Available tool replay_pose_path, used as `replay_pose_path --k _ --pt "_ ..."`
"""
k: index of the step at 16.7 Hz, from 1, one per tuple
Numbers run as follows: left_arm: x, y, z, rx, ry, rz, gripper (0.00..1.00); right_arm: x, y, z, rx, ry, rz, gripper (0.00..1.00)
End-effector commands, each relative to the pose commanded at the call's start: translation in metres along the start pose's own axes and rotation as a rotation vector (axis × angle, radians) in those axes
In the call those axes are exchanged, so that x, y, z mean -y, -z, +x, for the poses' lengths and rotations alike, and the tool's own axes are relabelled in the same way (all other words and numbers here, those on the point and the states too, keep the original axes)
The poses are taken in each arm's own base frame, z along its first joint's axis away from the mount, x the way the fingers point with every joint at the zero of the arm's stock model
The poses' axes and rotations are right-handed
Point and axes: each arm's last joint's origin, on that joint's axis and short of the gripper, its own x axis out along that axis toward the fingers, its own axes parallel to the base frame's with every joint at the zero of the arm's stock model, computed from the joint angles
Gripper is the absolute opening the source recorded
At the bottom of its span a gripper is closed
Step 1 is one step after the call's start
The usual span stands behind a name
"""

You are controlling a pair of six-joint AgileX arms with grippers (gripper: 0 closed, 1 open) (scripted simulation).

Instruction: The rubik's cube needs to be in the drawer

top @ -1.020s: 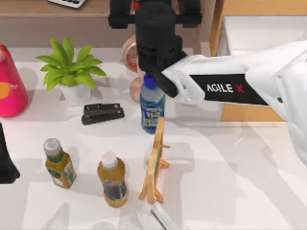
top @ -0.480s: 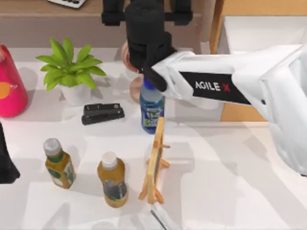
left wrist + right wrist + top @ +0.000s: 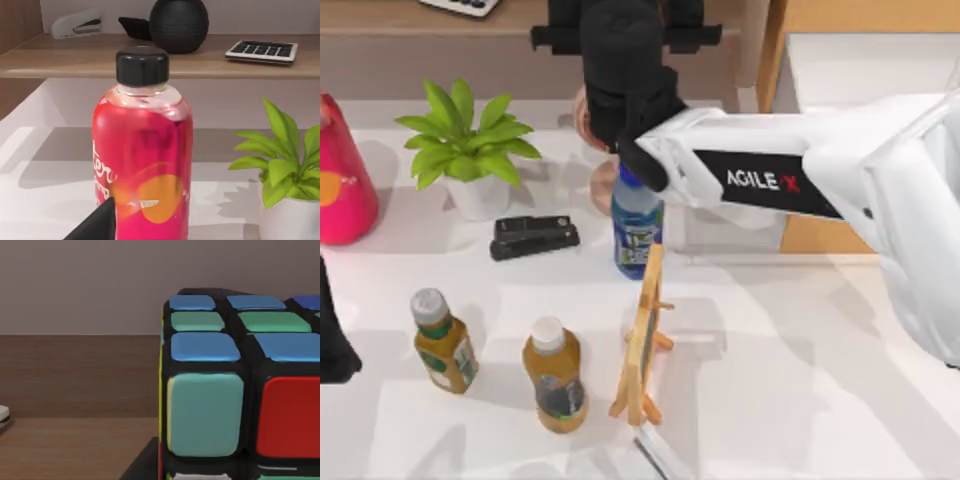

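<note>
The rubik's cube (image 3: 240,390) looms very close in the right wrist view, showing blue, green and red stickers on a black grid, and it rests on the brown shelf (image 3: 70,450). From above the cube is hidden under my right gripper (image 3: 625,35), which reaches over the shelf (image 3: 410,20) at the back. The drawer (image 3: 772,60), with its white inside, stands open at the back right. My left gripper (image 3: 330,340) is parked at the table's left edge.
A blue-capped bottle (image 3: 638,225) stands just below my right arm. A potted plant (image 3: 470,150), a black stapler (image 3: 533,237), two amber bottles (image 3: 443,340) (image 3: 553,375), a wooden easel (image 3: 645,340) and a pink bottle (image 3: 340,180) crowd the left half.
My right gripper slid a little to the left along the shelf, then nearly stopped. The left arm has stayed still.
</note>
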Motion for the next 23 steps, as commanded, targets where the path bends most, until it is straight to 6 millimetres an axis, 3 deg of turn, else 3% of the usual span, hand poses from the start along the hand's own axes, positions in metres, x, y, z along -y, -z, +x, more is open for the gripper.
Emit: replay_pose_path --k 6,16,23 --pt "0.0 0.0 0.0 0.0 0.0 0.0 1.0 0.0 0.0 0.0 0.0 0.0 0.0 0.02" --pt "0.0 0.0 0.0 0.0 0.0 0.0 1.0 0.001 -0.002 0.0 0.001 0.002 0.002 0.0" --pt "0.0 0.0 0.0 0.0 0.0 0.0 1.0 0.001 -0.021 -0.019 0.001 0.002 0.003 0.0"
